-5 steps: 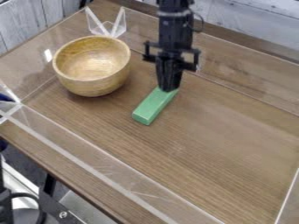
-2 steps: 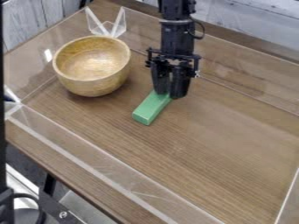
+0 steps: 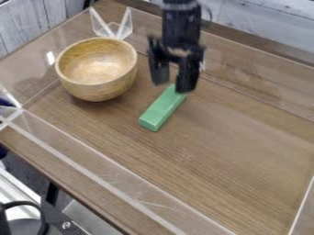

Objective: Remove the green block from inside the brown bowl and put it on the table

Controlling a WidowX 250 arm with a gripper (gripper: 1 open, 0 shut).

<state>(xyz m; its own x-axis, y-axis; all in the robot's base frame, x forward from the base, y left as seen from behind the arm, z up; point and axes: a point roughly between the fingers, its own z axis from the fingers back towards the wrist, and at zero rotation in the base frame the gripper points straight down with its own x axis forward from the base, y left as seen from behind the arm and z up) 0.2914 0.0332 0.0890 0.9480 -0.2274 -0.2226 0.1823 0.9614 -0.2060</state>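
We see the block point(image 3: 161, 112) lying flat on the table point(image 3: 221, 161), right of the bowl point(image 3: 95, 67); the gripper point(image 3: 173, 79) hangs just behind it.

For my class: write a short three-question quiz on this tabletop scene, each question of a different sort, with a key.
1. True or false: the green block lies inside the brown bowl.
2. Multiple choice: the tool is A) shut on the block, B) open above the block's far end, C) inside the bowl.
3. Fill in: the block rests flat on the ____.

Key: 1 false; the bowl is empty and the block lies on the wood to its right. 2 B. 3 table.
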